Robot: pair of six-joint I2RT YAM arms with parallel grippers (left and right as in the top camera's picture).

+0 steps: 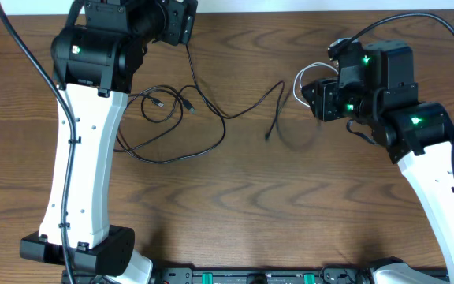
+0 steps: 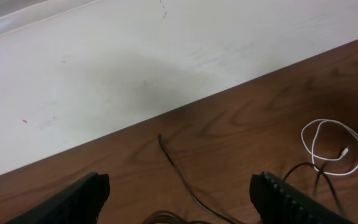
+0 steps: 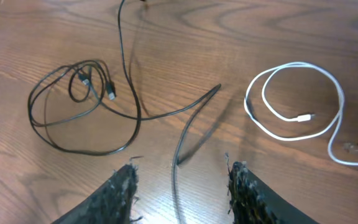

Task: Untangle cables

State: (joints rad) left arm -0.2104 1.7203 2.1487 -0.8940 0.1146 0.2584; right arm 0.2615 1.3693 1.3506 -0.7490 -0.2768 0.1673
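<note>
The long black cable (image 1: 251,105) lies on the brown table, bunched in loops at the left and trailing right to a loose end. That end hangs blurred between the spread fingers of my right gripper (image 3: 182,180), which is open and grips nothing. The black loops (image 3: 135,118) lie ahead of it on the left. Coiled at the right is the white cable (image 3: 291,102), apart from the black one; overhead, the white cable (image 1: 299,83) shows just left of my right gripper (image 1: 315,99). My left gripper (image 2: 179,193) is open wide above a black strand (image 2: 178,177), with the white cable (image 2: 328,146) further right.
The wooden table (image 1: 227,205) ends at a far edge against a pale wall (image 2: 135,68), close in front of the left gripper. The white left arm (image 1: 81,166) spans the left side, the right arm (image 1: 432,181) the right side. A dark rail (image 1: 251,276) runs along the front edge.
</note>
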